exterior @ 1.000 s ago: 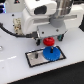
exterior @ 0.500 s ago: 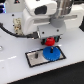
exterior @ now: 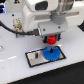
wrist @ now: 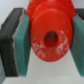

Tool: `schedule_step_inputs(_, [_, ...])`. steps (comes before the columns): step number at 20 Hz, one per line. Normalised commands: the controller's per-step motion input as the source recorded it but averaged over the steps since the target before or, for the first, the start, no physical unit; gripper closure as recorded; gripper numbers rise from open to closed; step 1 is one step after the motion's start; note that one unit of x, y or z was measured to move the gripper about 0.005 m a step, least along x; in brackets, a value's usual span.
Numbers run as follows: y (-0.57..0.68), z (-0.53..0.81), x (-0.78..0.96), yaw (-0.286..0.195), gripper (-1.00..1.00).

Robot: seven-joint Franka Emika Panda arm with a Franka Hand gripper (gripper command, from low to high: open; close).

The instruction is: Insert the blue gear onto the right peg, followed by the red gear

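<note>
Gripping hard, the end effector (exterior: 49,38) has its two flat teal pads (wrist: 20,45) pressed on both sides of the round bright-red plastic gear with a raised hub and a hole in the middle (wrist: 49,36), so it is clamped on the red gear. In the exterior view the red gear (exterior: 49,39) hangs in the air just above the flat round bright-blue plastic gear with little teeth on its rim (exterior: 50,52). The blue gear lies flat on the grey rectangular plate with a black rim (exterior: 36,57), at the end of the plate nearer the exterior view's right. I think it is already on the right peg, and the dark tip of the peg shows in the middle of the blue gear. So the first half of the job looks done, and the step in hand is putting the red gear on. The next move calls for lining up the hole in the red gear right over the peg, then going straight down, slowly, until the red gear sits on top of the blue gear. If the hole is a bit off, the gear could bump the peg tip and tilt. Near the plate, the white desk (exterior: 15,70) looks bare. Behind the plate, a small beige block and some dark wires stand well apart, so nothing seems to be in the way.
</note>
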Motion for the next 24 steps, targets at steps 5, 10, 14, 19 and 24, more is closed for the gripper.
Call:
schedule_step_inputs(5, [-0.02, 0.54, 0.53, 0.0, 1.0])
schedule_step_inputs(10, [-0.08, 0.45, 0.62, 0.0, 1.0])
schedule_step_inputs(14, [-0.08, 0.41, 0.67, 0.0, 1.0])
schedule_step_inputs(19, [-0.1, 0.21, 0.69, 0.0, 1.0])
schedule_step_inputs(24, [-0.15, 0.03, 0.56, 0.0, 1.0])
